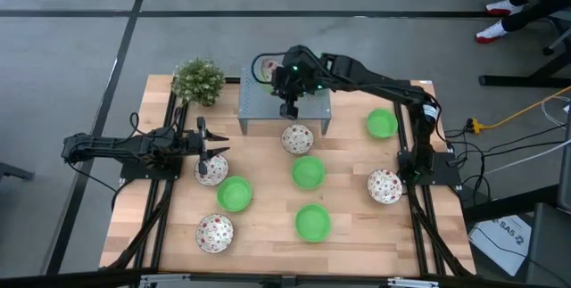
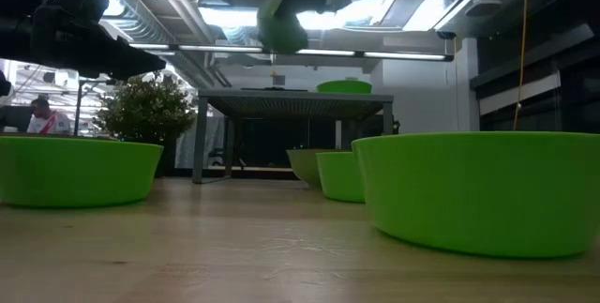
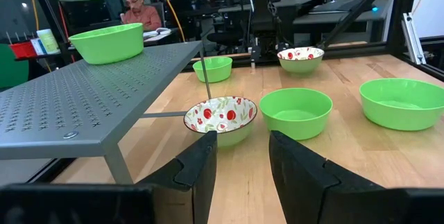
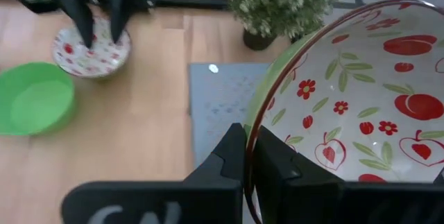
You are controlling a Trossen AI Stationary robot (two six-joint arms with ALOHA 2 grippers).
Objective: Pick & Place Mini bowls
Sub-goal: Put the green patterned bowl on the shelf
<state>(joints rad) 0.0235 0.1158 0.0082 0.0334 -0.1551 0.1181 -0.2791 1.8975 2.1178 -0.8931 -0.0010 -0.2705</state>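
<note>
Right gripper [image 4: 246,161] is over the grey perforated stand [image 1: 285,102] at the table's far middle, jaws clamped on the rim of a patterned bowl [image 4: 347,106] with a green outside, held above the stand's top. A green bowl [image 3: 107,41] sits on the stand top, seen in the left wrist view. Left gripper [image 3: 239,158] hovers at the left side of the table, jaws apart and holding nothing, right over another patterned bowl [image 1: 211,170]. Other bowls lie spread on the wooden table [image 1: 268,234]: patterned bowl [image 1: 297,138] just in front of the stand, green bowl [image 1: 308,172] near the centre, green bowl [image 1: 235,193] left of centre, green bowl [image 1: 313,222] nearer the front, patterned bowl [image 1: 215,233] front left, patterned bowl [image 1: 384,185] on the right, green bowl [image 1: 382,124] far right beside the stand. Small potted plant [image 1: 197,80] stands at the far left corner, left of the stand. A person [image 3: 139,12] sits in the room beyond the table.
</note>
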